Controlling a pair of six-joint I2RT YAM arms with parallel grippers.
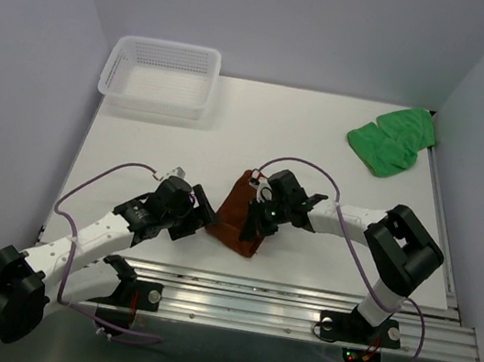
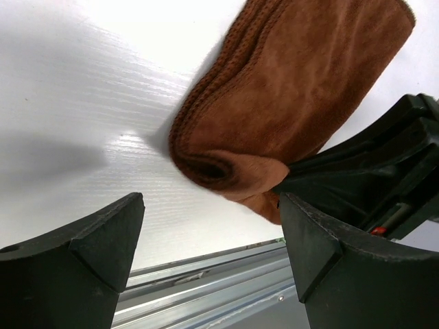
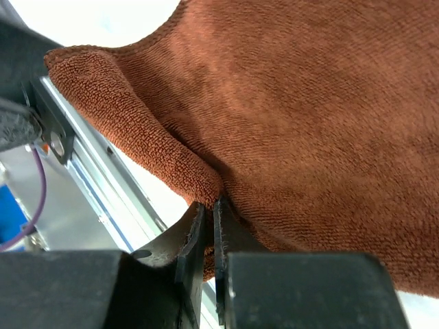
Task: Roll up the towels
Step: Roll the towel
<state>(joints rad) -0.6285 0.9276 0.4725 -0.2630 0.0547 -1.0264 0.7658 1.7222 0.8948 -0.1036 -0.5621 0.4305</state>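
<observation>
The rust-brown towel lies partly rolled near the table's front edge, its rolled end facing my left gripper. My left gripper stands open just left of it, both fingers apart with nothing between them. My right gripper sits on the towel's right side, shut on a fold of the brown cloth; the towel fills most of the right wrist view. The bright green towel lies crumpled at the far right corner, away from both grippers.
A white mesh basket stands at the far left. A metal rail runs along the table's front edge just below the brown towel. Side walls close in on both sides.
</observation>
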